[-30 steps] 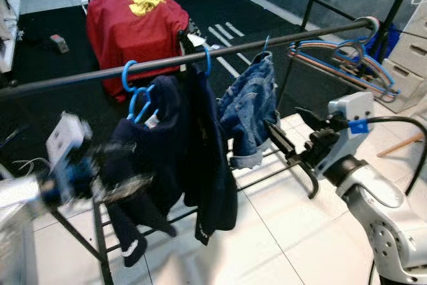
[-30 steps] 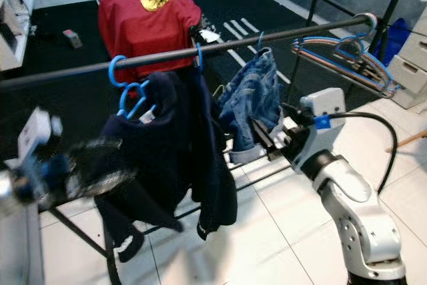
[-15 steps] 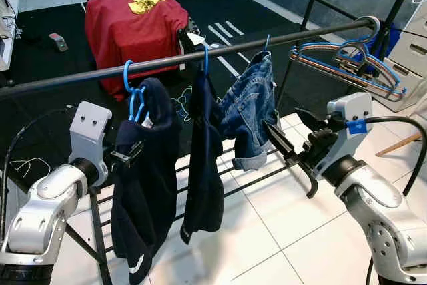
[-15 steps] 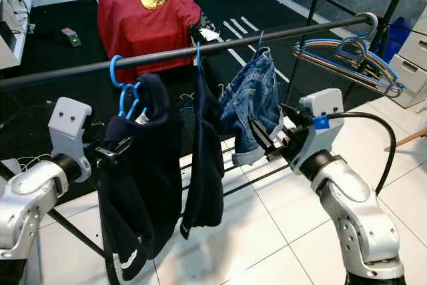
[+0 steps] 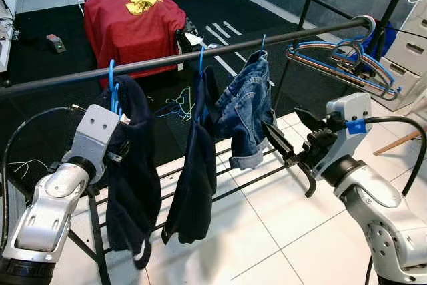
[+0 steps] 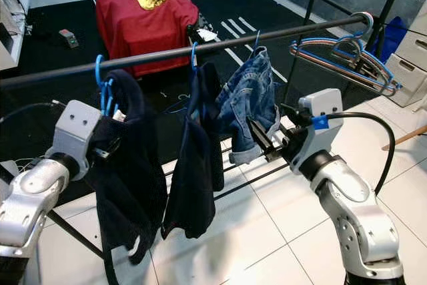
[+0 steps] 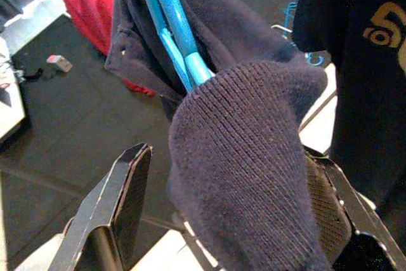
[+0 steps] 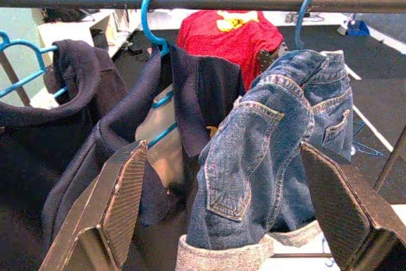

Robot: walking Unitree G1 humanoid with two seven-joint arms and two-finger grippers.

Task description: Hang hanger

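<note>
Black rail [image 5: 167, 62] is carrying the blue hanger [image 5: 112, 88], but the left gripper [image 7: 222, 220], jaws spread around the dark sweater [image 5: 133, 165], is probably risking dragging it off, while the right gripper [image 5: 288, 156] is hanging open.

A black clothes rail [image 5: 167, 62] runs across the scene, its bar sloping slightly upward toward the right end. Near the left end, a blue hanger [image 5: 112, 88] hooks over the bar and carries a dark navy sweater [image 5: 133, 178]. Toward the middle, a second blue hanger [image 5: 201, 58] holds a dark navy garment [image 5: 193, 178], and just beside it hang denim shorts [image 5: 248, 118] with rolled cuffs. At the right end, a bundle of empty hangers [image 5: 343, 61] hangs together from the bar. Lower crossbars [image 5: 233, 188] of the rail's frame stand on the white tiled floor [image 5: 267, 238].
</note>
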